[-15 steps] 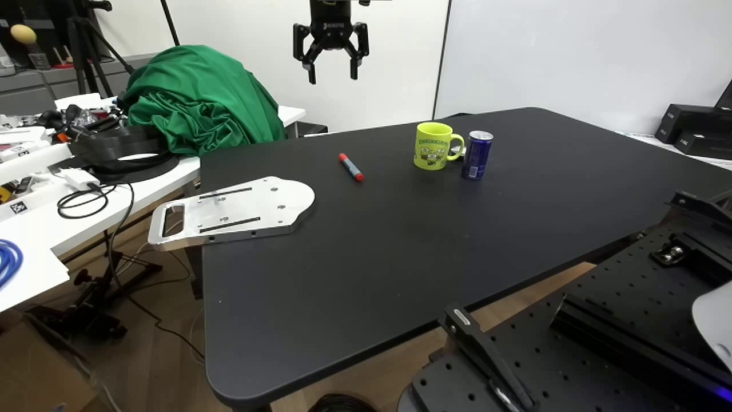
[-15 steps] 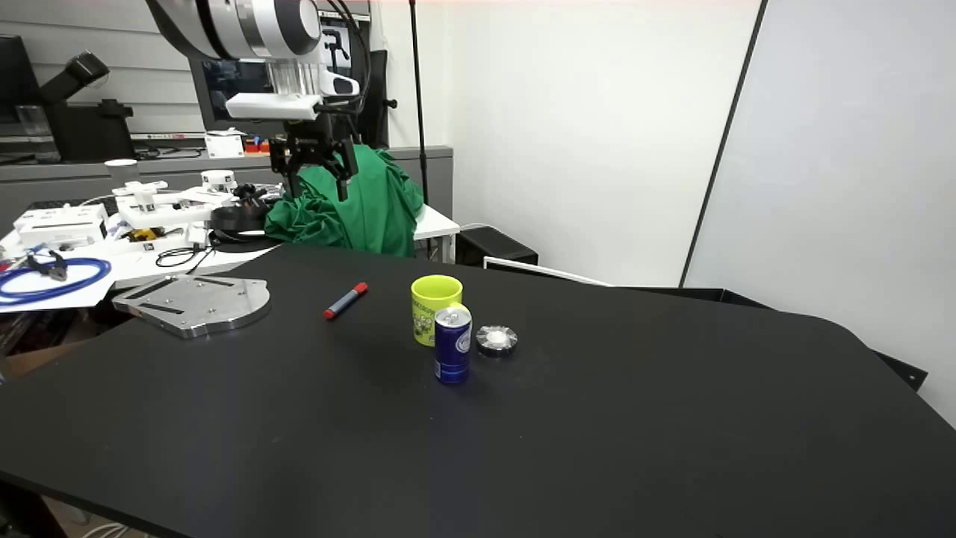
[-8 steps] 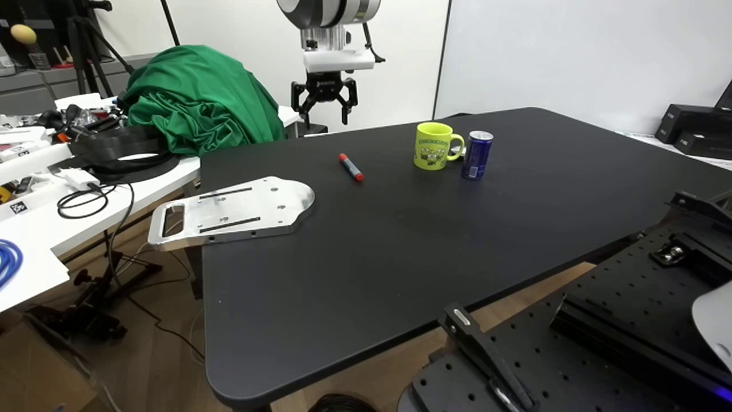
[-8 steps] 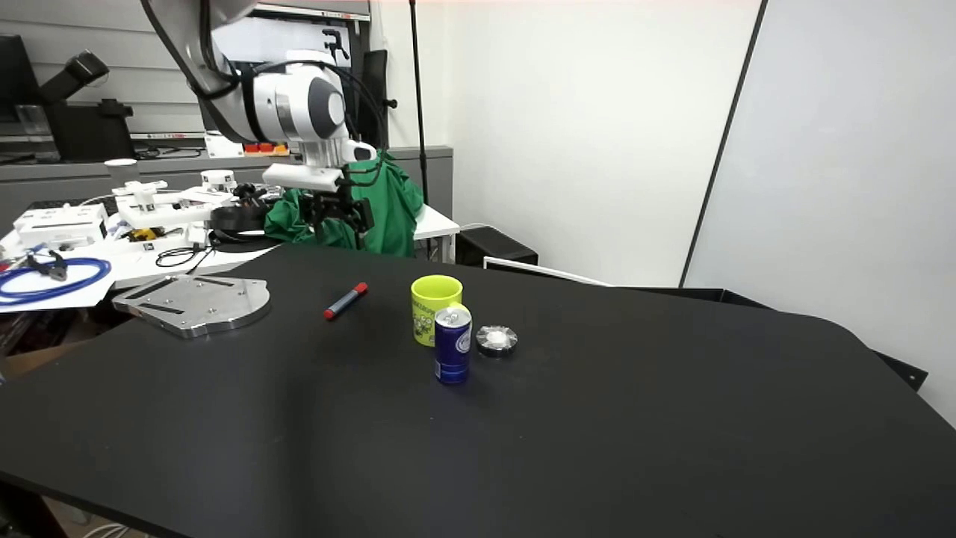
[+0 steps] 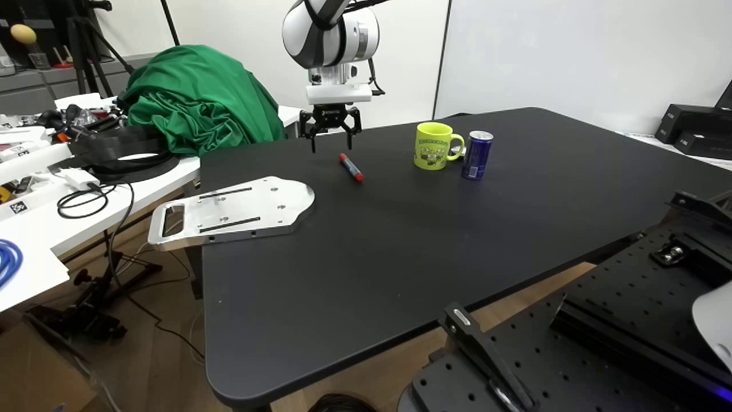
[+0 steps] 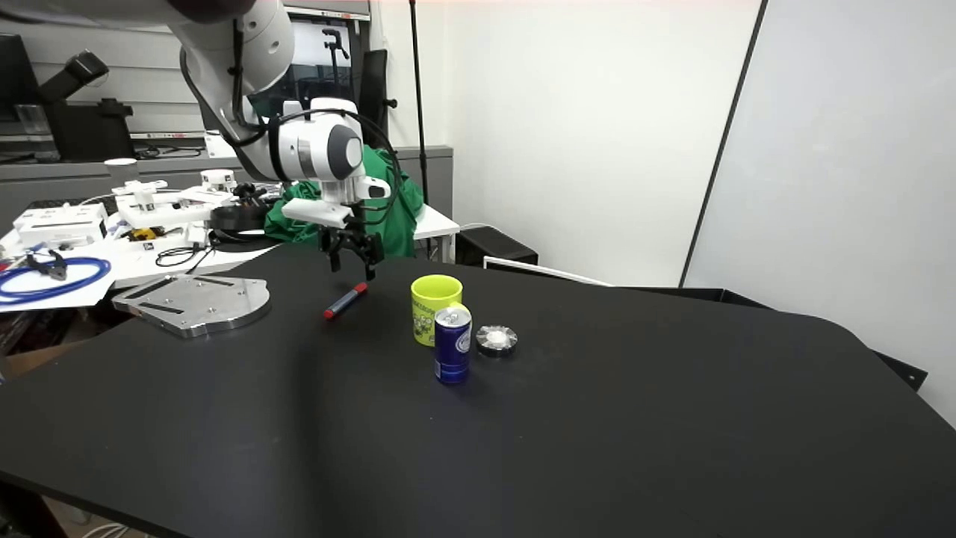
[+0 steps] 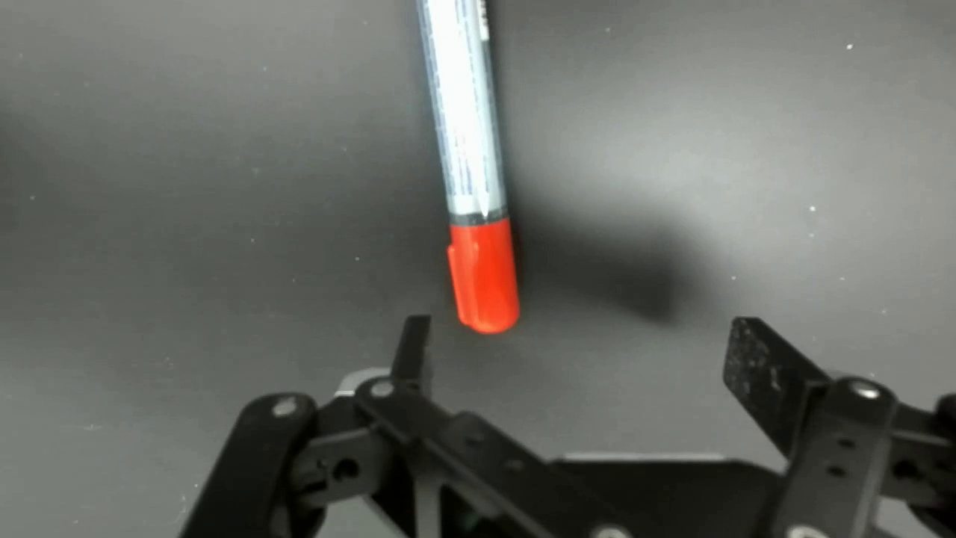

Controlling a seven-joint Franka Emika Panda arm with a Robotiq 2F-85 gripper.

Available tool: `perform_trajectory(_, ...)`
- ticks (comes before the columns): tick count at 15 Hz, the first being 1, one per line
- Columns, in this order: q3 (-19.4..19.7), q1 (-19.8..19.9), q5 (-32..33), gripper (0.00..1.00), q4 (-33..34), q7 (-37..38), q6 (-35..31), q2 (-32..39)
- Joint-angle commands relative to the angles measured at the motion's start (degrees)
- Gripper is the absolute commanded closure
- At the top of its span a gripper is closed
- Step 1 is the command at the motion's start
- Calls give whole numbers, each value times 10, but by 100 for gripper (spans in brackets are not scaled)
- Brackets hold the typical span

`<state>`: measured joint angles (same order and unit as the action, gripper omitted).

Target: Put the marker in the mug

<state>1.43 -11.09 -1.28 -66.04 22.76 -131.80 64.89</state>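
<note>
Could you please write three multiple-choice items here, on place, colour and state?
1. Colour of the slim metal can beside the yellow-green handled mug?
A) red B) orange C) blue
2. Where does the thin red-ended grey marker lie?
A) on the black tabletop B) in the mug C) on the can
3. How does the black two-fingered gripper stand?
A) shut B) open C) gripping the marker

1C: both exterior views show blue sides.
2A: both exterior views show it there.
3B: the wrist view shows its fingers apart.
</note>
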Motion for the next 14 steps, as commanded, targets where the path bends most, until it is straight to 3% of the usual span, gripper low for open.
perform_trajectory(1, 15, -8, -7, 0, 58, 48, 56, 26)
perform_trajectory(7, 21, -6, -7, 0, 81, 78, 102, 34)
perform_trajectory(14, 20, -5, -7, 0, 89, 80, 102, 52)
